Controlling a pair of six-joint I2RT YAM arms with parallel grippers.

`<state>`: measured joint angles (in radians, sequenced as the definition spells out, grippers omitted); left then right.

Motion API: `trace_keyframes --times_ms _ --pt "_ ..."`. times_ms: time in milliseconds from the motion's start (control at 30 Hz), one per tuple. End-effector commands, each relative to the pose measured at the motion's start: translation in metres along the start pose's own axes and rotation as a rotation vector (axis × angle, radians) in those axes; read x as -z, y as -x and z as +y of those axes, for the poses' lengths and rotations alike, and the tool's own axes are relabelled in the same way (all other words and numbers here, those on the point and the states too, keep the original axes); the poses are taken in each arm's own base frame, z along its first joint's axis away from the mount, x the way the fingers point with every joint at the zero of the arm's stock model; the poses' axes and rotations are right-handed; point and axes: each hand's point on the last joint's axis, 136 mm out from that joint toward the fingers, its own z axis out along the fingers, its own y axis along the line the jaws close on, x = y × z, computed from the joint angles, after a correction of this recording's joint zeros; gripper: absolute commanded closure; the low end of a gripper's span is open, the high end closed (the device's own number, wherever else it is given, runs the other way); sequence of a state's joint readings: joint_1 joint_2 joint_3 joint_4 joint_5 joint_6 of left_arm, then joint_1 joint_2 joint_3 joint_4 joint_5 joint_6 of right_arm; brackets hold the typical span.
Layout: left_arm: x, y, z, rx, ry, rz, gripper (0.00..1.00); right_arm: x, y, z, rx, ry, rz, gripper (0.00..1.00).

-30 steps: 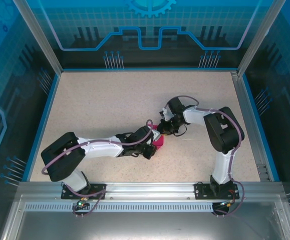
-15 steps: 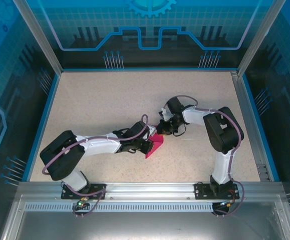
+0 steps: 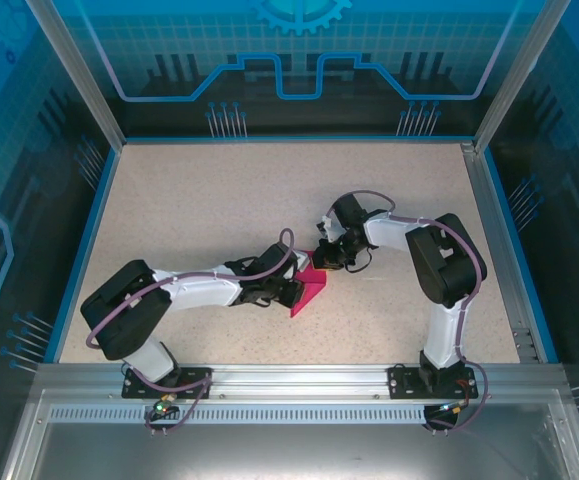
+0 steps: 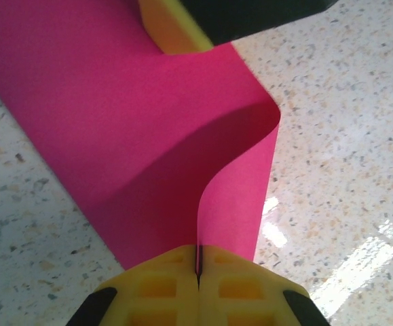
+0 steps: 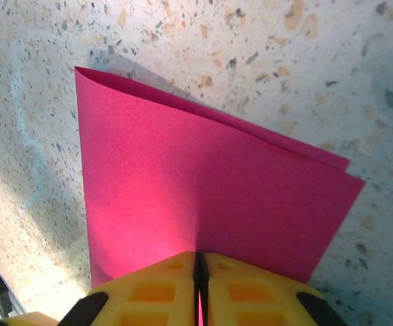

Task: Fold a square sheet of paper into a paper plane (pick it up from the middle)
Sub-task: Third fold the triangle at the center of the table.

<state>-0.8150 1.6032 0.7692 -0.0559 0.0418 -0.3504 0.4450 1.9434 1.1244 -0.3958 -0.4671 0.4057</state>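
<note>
The square sheet of paper (image 3: pixel 310 289) is magenta-pink and folded over, held just above the speckled table between both arms. My left gripper (image 3: pixel 293 292) is shut on its near-left edge; in the left wrist view the yellow fingers (image 4: pixel 155 288) pinch the paper (image 4: pixel 115 102), which curls up in an S-bend. My right gripper (image 3: pixel 321 263) is shut on the far edge. In the right wrist view its gripper (image 5: pixel 200 258) clamps the doubled sheet (image 5: pixel 203 183), two layers showing at the right corner. One yellow finger of the right gripper (image 4: pixel 172 30) shows at the top of the left wrist view.
The speckled beige table (image 3: pixel 199 210) is bounded by blue rails and glass walls. The right arm's elbow (image 3: pixel 447 262) bends out to the right, the left arm's elbow (image 3: pixel 124 315) sits near the front-left edge.
My left gripper has drawn back a little to the left with the paper's edge, so more of the pink sheet shows between the grippers. The right gripper has barely moved.
</note>
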Motion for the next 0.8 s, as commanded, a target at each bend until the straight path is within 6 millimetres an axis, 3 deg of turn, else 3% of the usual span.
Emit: trace_keyframes --times_ms 0,767 --pt "-0.003 -0.01 0.015 0.04 0.052 0.022 1.0 -0.015 -0.02 -0.017 -0.026 -0.076 0.076 0.89" --pt "-0.005 0.003 0.016 0.005 0.08 0.003 1.0 -0.018 -0.022 -0.018 -0.035 -0.072 0.079 0.88"
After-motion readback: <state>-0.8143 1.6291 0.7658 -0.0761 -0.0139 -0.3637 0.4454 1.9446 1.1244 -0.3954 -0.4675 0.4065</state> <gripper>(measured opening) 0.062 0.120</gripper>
